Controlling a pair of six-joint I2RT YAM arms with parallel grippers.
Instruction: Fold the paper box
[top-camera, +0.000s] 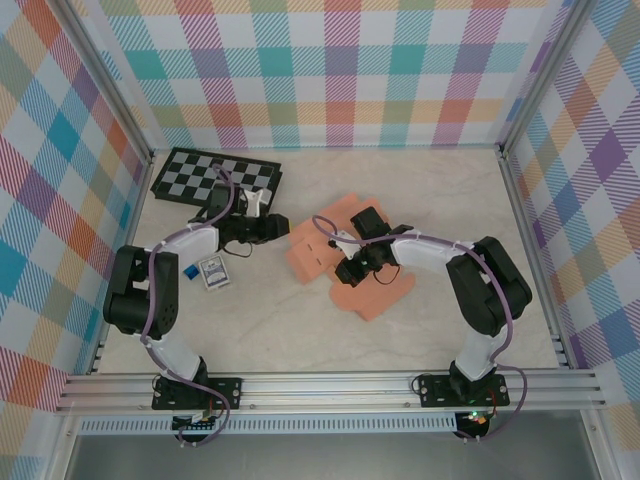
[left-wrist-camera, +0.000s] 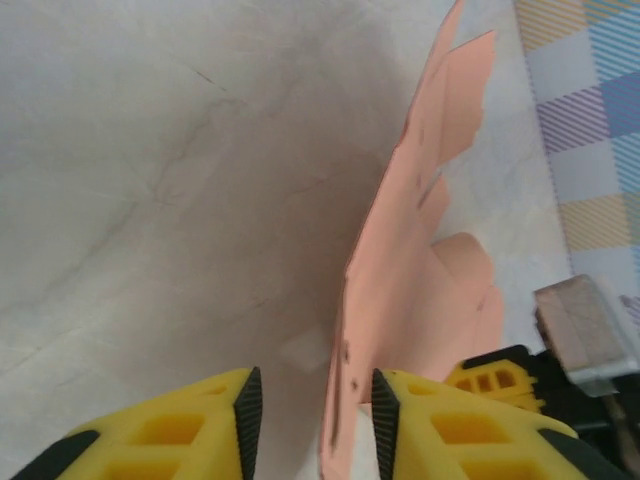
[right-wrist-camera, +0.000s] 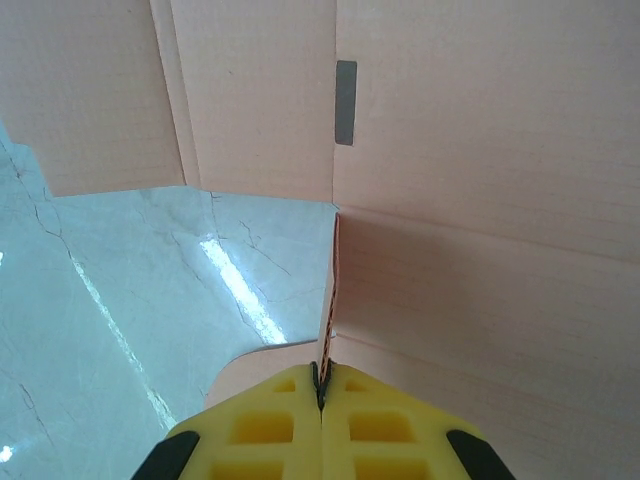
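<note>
The paper box (top-camera: 345, 255) is a salmon-orange die-cut sheet lying partly folded at the table's middle. My left gripper (top-camera: 278, 228) is at its left edge. In the left wrist view a raised flap of the paper box (left-wrist-camera: 400, 290) stands on edge between the open jaws of the left gripper (left-wrist-camera: 315, 415), close to the right fingertip (left-wrist-camera: 383, 415) and unclamped. My right gripper (top-camera: 352, 268) reaches over the sheet's centre. In the right wrist view the right gripper (right-wrist-camera: 321, 385) is shut on the thin edge of an upright panel of the paper box (right-wrist-camera: 480, 200).
A black-and-grey checkerboard (top-camera: 215, 177) lies at the back left. A small blue-and-white pack (top-camera: 213, 273) rests by the left arm. Plaid walls and metal rails (top-camera: 520, 200) enclose the marble table (top-camera: 300, 330).
</note>
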